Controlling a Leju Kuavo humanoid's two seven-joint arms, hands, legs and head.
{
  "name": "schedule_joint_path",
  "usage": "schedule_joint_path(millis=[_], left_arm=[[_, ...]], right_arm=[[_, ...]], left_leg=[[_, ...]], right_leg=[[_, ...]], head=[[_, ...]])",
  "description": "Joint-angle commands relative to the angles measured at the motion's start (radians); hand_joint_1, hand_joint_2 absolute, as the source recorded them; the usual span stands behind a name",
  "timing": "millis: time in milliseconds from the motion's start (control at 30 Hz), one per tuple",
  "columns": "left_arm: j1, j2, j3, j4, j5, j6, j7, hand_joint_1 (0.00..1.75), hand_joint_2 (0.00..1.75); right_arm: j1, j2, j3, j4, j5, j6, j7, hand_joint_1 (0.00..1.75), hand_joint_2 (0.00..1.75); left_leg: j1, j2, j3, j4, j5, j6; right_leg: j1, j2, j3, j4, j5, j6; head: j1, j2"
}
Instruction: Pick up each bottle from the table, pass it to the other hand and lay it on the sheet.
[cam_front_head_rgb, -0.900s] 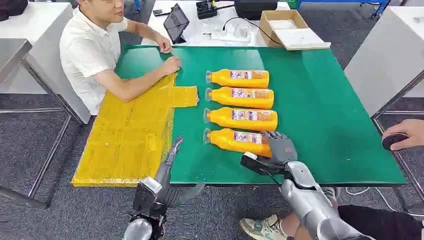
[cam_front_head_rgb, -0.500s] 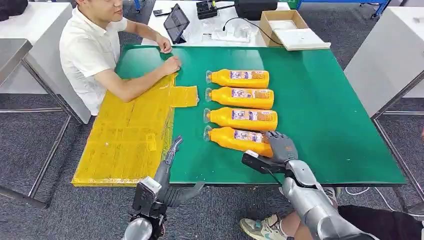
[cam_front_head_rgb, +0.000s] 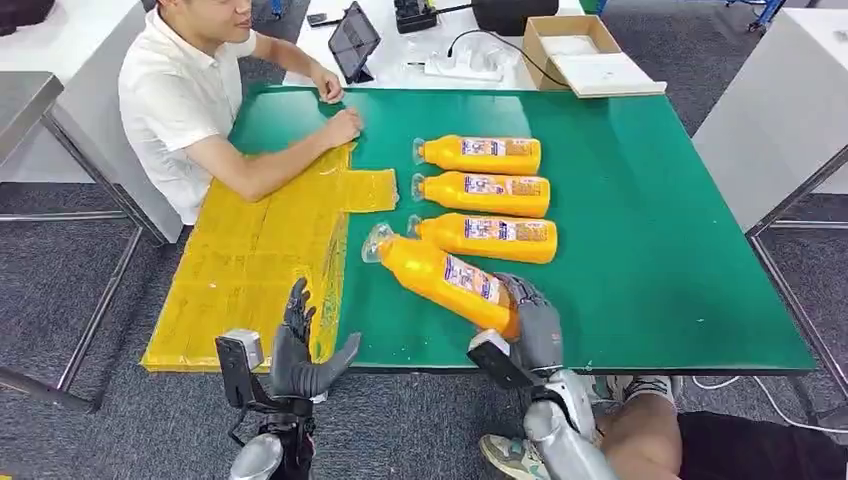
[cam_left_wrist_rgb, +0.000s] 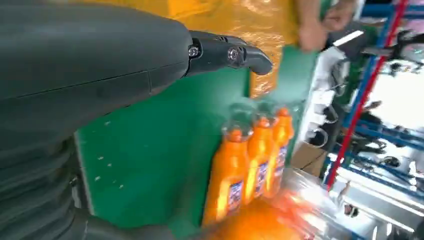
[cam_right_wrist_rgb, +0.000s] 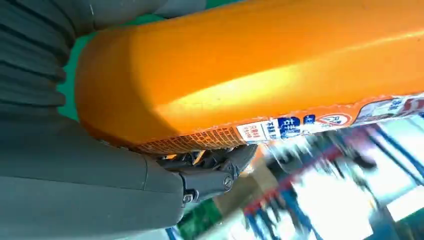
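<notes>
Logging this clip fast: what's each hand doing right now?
Left hand: open, fingers apart, holding nothing, near the yellow sheet.
Right hand: grips the base end of the orange bottle, which is angled toward the sheet.

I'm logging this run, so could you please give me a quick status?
Right hand holds bottle, lifted, angled toward sheet. Left hand open, waiting. Person's arm rests on sheet's far end.

Right hand (cam_front_head_rgb: 535, 325) at near worktop edge, fingers (cam_right_wrist_rgb: 220, 160) wrapped around base of orange bottle (cam_front_head_rgb: 440, 276), lifting it at a slant. Left hand (cam_front_head_rgb: 300, 355) raised upright, fingers apart, holding nothing.
</notes>
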Motion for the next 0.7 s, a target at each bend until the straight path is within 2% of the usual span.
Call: schedule_joint_path(millis=[33,167,200,233,300,333,433,567,700], left_arm=[[-0.012,0.019,0.004,0.070,0.003,-0.027,-0.012,0.00,1.75],[-0.005,0.036,-0.030,0.042,-0.037,-0.048,-0.032,0.00,1.75],[0.001,0.047,-0.054,0.023,-0.055,-0.085,-0.042,0.00,1.75],[0.005,0.053,-0.069,0.012,-0.070,-0.111,-0.053,0.00,1.75],[0.012,0.064,-0.102,-0.017,-0.111,-0.175,-0.089,0.00,1.75],[0.014,0.065,-0.110,-0.024,-0.122,-0.201,-0.099,0.00,1.75],[0.009,0.065,-0.127,-0.030,-0.149,-0.264,-0.108,0.00,1.75],[0.005,0.062,-0.123,-0.023,-0.151,-0.266,-0.107,0.00,1.75],[-0.015,0.039,-0.114,0.002,-0.155,-0.281,-0.099,0.00,1.75]], right_arm=[[0.102,0.019,0.037,-0.275,-0.020,-0.030,-0.010,1.75,1.75],[0.109,0.020,0.041,-0.274,-0.017,-0.054,-0.034,1.71,1.75],[0.116,0.023,0.043,-0.280,-0.026,-0.048,-0.036,1.75,1.75],[0.113,0.026,0.045,-0.273,-0.033,-0.039,-0.037,1.71,1.75],[0.093,0.030,0.071,-0.220,-0.041,0.013,-0.039,1.71,1.75],[0.076,0.020,0.110,-0.172,-0.026,0.088,-0.008,1.73,1.75],[0.027,0.045,0.199,-0.009,0.009,0.168,-0.020,1.75,1.75],[0.020,0.059,0.213,0.023,0.021,0.146,-0.024,1.75,1.75],[0.027,0.103,0.285,0.065,0.025,0.194,-0.043,1.75,1.75]], left_leg=[[0.000,0.001,0.004,-0.001,-0.002,-0.002],[-0.002,0.002,0.002,-0.001,-0.002,-0.001],[-0.002,0.001,0.001,-0.001,-0.001,-0.002],[-0.002,0.001,0.000,-0.001,-0.001,-0.001],[-0.002,0.002,0.000,-0.001,-0.001,-0.002],[-0.002,0.003,0.002,-0.001,-0.002,-0.002],[-0.001,0.005,0.002,-0.001,-0.002,-0.002],[-0.001,0.004,0.001,-0.002,-0.001,-0.002],[-0.001,0.003,0.001,-0.001,-0.002,-0.002]], right_leg=[[0.001,-0.001,0.004,-0.001,-0.002,-0.002],[-0.002,0.000,0.001,-0.001,-0.001,-0.002],[-0.002,-0.001,0.001,-0.001,-0.002,-0.002],[-0.002,0.000,-0.001,-0.001,-0.001,-0.002],[-0.002,0.001,-0.001,-0.001,-0.001,-0.002],[-0.001,0.001,0.001,-0.001,-0.002,-0.003],[-0.001,0.003,0.001,-0.002,0.000,-0.003],[-0.001,0.002,0.000,-0.002,0.000,-0.002],[-0.001,0.002,0.000,-0.001,-0.001,-0.002]], head=[[0.000,0.000],[0.001,0.000],[0.001,0.000],[0.000,0.000],[0.001,0.000],[0.000,0.000],[0.000,0.000],[0.000,0.000],[0.000,0.000]])
